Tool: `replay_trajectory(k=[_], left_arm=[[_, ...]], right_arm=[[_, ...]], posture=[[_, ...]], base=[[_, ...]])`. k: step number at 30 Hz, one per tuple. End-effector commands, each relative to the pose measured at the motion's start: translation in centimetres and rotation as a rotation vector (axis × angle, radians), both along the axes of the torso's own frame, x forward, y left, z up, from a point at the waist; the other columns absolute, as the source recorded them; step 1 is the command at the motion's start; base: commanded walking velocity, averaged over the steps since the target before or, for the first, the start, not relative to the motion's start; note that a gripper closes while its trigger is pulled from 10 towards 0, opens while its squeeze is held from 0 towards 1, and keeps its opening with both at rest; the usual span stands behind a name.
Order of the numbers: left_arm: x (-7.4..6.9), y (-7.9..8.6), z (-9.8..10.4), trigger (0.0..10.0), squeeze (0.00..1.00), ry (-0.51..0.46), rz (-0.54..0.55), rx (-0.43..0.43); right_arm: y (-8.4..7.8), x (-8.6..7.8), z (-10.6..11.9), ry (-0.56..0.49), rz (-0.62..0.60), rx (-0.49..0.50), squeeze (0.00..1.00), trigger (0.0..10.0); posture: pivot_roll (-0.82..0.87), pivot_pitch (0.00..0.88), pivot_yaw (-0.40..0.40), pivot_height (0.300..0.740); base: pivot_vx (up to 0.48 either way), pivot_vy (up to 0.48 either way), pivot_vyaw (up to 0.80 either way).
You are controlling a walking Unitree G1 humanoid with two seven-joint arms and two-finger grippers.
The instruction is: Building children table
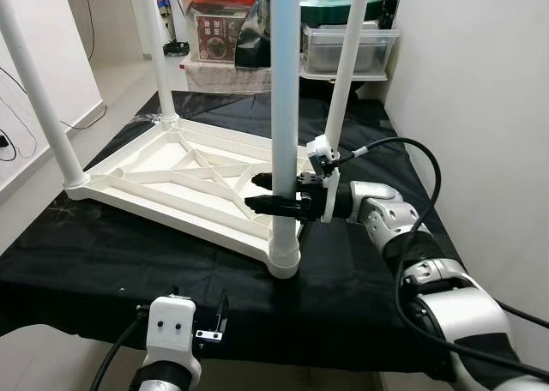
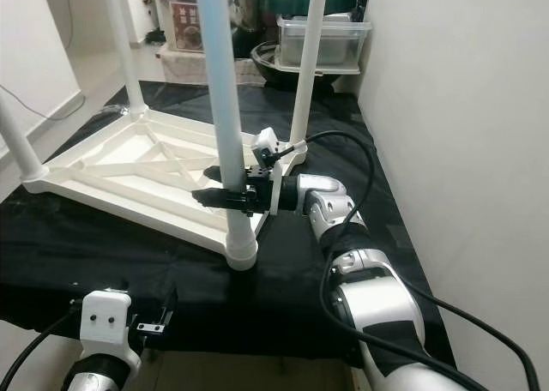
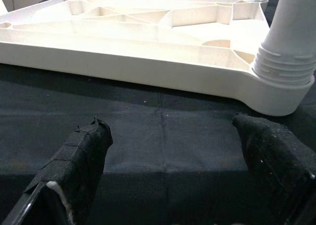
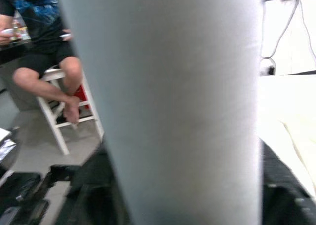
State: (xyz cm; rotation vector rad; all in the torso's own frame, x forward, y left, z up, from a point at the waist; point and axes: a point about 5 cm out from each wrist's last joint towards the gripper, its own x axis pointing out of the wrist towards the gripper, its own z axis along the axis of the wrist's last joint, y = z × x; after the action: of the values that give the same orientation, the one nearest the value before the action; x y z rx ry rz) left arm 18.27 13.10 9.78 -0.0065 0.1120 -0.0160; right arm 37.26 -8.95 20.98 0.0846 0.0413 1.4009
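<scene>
A white plastic children's table [image 1: 171,178] lies upside down on a black cloth [image 1: 103,262], with all its white legs standing up. The nearest leg [image 1: 285,82] sits in the corner socket [image 1: 283,258] at the front right. My right gripper [image 1: 262,194] reaches in from the right and is shut on this leg a little above the socket; the leg [image 4: 173,101] sits close between its fingers. My left gripper [image 3: 170,126] hangs low at the cloth's front edge, open and holding nothing, facing the socket [image 3: 284,69].
A wall runs close along the right side. Behind the table stand a clear box [image 1: 347,48], a green pot [image 1: 339,7] and an orange-lidded bin [image 1: 219,18]. A person [image 4: 44,47] sits on a white stool. Cables hang down a wall at left.
</scene>
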Motion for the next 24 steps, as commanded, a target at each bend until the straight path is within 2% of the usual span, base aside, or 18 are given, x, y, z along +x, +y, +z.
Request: replay_trajectory(k=[1, 7, 9, 10, 14, 15, 16, 17, 18, 19, 20, 21, 22, 24], left_arm=[[-0.1, 0.0, -0.2, 10.0, 0.0, 0.008, -0.001, 0.001], [-0.1, 0.0, -0.2, 10.0, 0.0, 0.012, -0.002, 0.003], [0.0, 0.0, -0.3, 10.0, 0.0, 0.012, -0.002, 0.003], [0.0, 0.0, -0.3, 10.0, 0.0, 0.012, -0.002, 0.003], [0.0, 0.0, -0.3, 10.0, 0.0, 0.013, -0.005, 0.005], [0.0, 0.0, -0.3, 10.0, 0.0, 0.013, -0.005, 0.005], [0.0, 0.0, -0.3, 10.0, 0.0, 0.013, -0.005, 0.005], [0.0, 0.0, -0.3, 10.0, 0.0, 0.013, -0.006, 0.006], [0.0, 0.0, -0.3, 10.0, 0.0, 0.013, -0.006, 0.006], [0.1, 0.1, -0.3, 10.0, 0.0, 0.014, -0.008, 0.006], [0.1, 0.1, -0.3, 10.0, 0.0, 0.014, -0.008, 0.006], [0.1, 0.1, -0.3, 10.0, 0.0, 0.015, -0.01, 0.007], [0.1, 0.1, -0.3, 10.0, 0.0, 0.015, -0.01, 0.007], [0.1, 0.1, -0.3, 10.0, 0.0, 0.016, -0.013, 0.008]], right_arm=[[0.9, 0.0, 0.1, -0.016, 0.005, -0.007, 0.0, 0.0], [1.3, 0.1, -0.7, -0.019, -0.071, 0.01, 0.0, 0.0], [1.3, 0.4, -1.4, -0.01, -0.175, 0.022, 0.0, 0.0], [1.3, 0.4, -1.4, -0.01, -0.175, 0.022, 0.0, 0.0], [0.6, 1.7, -2.2, 0.02, -0.535, 0.035, 0.0, 0.0], [0.3, 1.9, -2.3, 0.02, -0.595, 0.036, 0.0, 0.0], [0.3, 1.9, -2.3, 0.02, -0.595, 0.036, 0.0, 0.0], [-2.2, 2.9, -3.1, 0.036, -1.025, -0.009, 0.0, 0.0], [-2.2, 2.9, -3.1, 0.036, -1.025, -0.009, 0.0, 0.0], [-3.8, 3.0, -3.5, 0.036, -1.253, -0.04, 0.0, 0.0], [-3.8, 3.0, -3.5, 0.036, -1.253, -0.04, 0.0, 0.0], [-5.0, 2.8, -3.9, 0.068, -1.443, -0.038, 0.0, 0.0], [-5.0, 2.8, -3.9, 0.068, -1.443, -0.038, 0.0, 0.0], [-6.0, 2.5, -4.3, 0.111, -1.591, -0.027, 0.0, 0.0]], posture=[[0.07, 0.0, -0.043, 0.74], [0.07, 0.0, -0.041, 0.74], [0.07, 0.0, -0.04, 0.74], [0.07, 0.0, -0.04, 0.74], [0.06, 0.0, -0.037, 0.74], [0.06, 0.0, -0.037, 0.74], [0.06, 0.0, -0.037, 0.74], [0.05, 0.0, -0.033, 0.74], [0.05, 0.0, -0.033, 0.74], [0.05, 0.0, -0.03, 0.74], [0.05, 0.0, -0.03, 0.74], [0.05, 0.0, -0.028, 0.74], [0.05, 0.0, -0.028, 0.74], [0.05, 0.0, -0.028, 0.74]], base=[[0.0, 0.0, 0.0], [0.0, 0.0, 0.0], [0.0, 0.0, 0.0], [0.0, 0.0, 0.0], [0.0, 0.0, 0.0], [0.0, 0.0, 0.0], [0.0, 0.0, 0.0], [0.0, 0.0, 0.0], [0.0, 0.0, 0.0], [0.0, 0.0, 0.0], [0.0, 0.0, 0.0], [0.0, 0.0, 0.0], [0.0, 0.0, 0.0], [0.0, 0.0, 0.0]])
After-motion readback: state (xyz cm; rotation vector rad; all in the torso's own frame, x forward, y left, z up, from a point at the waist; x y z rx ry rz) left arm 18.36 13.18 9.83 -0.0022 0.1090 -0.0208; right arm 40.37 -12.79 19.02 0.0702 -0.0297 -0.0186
